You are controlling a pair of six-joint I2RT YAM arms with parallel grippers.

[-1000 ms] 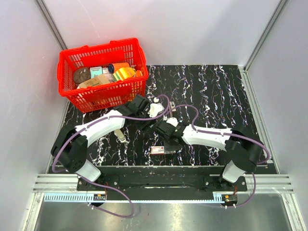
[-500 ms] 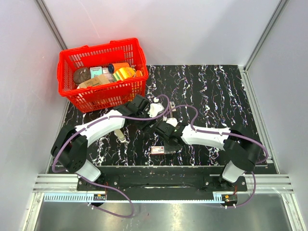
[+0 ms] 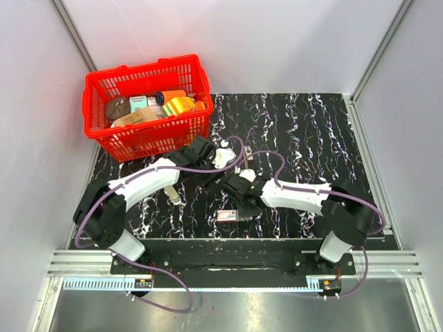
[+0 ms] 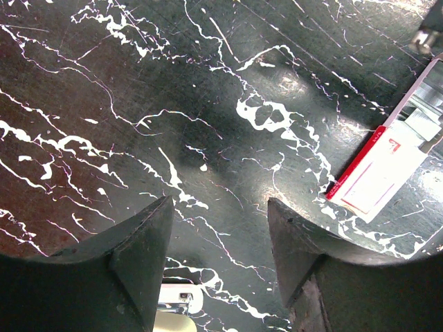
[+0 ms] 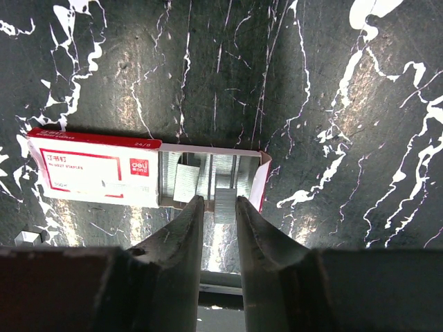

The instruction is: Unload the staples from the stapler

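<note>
Our right gripper (image 5: 218, 202) points down at the mat, its fingers (image 5: 181, 232) only a narrow gap apart. A staple strip (image 5: 223, 205) stands in that gap, right at the tips. We cannot tell whether the pads pinch it or merely flank it. The strip sits at the near edge of the open tray (image 5: 239, 169) of a box (image 5: 97, 173), a white sleeve with a red border that the tray has slid partly out of. More silvery staples lie in the tray just left of the tips.

Our left gripper (image 4: 219, 203) hangs released above bare mat, its jaws wide with nothing between them. The box shows near the right edge of its wrist view.

From above, both wrists meet near the middle of the black marbled mat (image 3: 311, 138), with the box just below them. The stapler (image 3: 174, 194) lies flat on the mat beside our left forearm, apart from both grippers and well left of the box. A red basket (image 3: 152, 138) of assorted goods stands at the mat's far left corner.
</note>
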